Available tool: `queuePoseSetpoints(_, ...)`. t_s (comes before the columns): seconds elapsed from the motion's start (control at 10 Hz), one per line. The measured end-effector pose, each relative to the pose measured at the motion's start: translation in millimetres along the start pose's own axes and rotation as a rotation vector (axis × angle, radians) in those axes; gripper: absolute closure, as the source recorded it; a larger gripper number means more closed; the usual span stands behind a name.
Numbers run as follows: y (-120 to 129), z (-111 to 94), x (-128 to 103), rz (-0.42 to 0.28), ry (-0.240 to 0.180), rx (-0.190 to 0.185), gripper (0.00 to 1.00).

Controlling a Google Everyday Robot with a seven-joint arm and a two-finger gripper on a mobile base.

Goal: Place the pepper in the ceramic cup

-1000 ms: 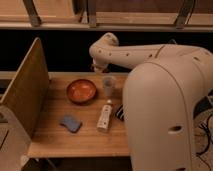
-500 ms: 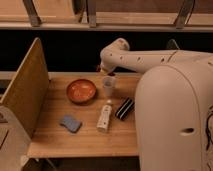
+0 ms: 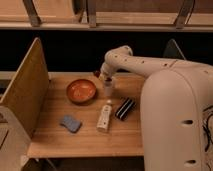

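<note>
Since the earlier frames the arm's wrist has come down a little over the ceramic cup (image 3: 108, 88), so that the hand (image 3: 105, 78) now sits right at the cup's mouth, at about 12 o'clock from it. Whether the hand is clenched or released cannot be told, and the pepper itself cannot be made out; only a small dark red spot shows just beside the wrist at its 10 o'clock.

At the far left a tan board (image 3: 27, 87) stands upright along the edge of the wooden counter (image 3: 85, 137). Near the counter's front left lies a small blue-grey pad (image 3: 70, 123). At 1 o'clock from the pad sits the wide orange bowl (image 3: 81, 91), upright. The cup stands upright just beside the bowl at its 3 o'clock, apart from it. At 6 o'clock from the cup a white bottle (image 3: 104, 116) lies on its side, and just to its right, at 2 o'clock, rests a dark flat object (image 3: 124, 108), set at a slant. The robot's large pale body fills the right.
</note>
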Motion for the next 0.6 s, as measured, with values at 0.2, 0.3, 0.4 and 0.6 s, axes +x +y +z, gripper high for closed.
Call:
queuePoseSetpoints(0.2, -1.6, 1.6, 2.7, -0.015, -0.022, -0.028, 0.95)
queuePoseSetpoints(0.3, -2.2, 1.3, 3.5, -0.016, -0.025, -0.031, 0.97)
queuePoseSetpoints(0.4, -2.0, 1.4, 2.9, -0.017, -0.025, -0.032, 1.0)
queuePoseSetpoints(0.6, -1.2, 2.0, 1.3, -0.019, -0.026, -0.033, 0.9)
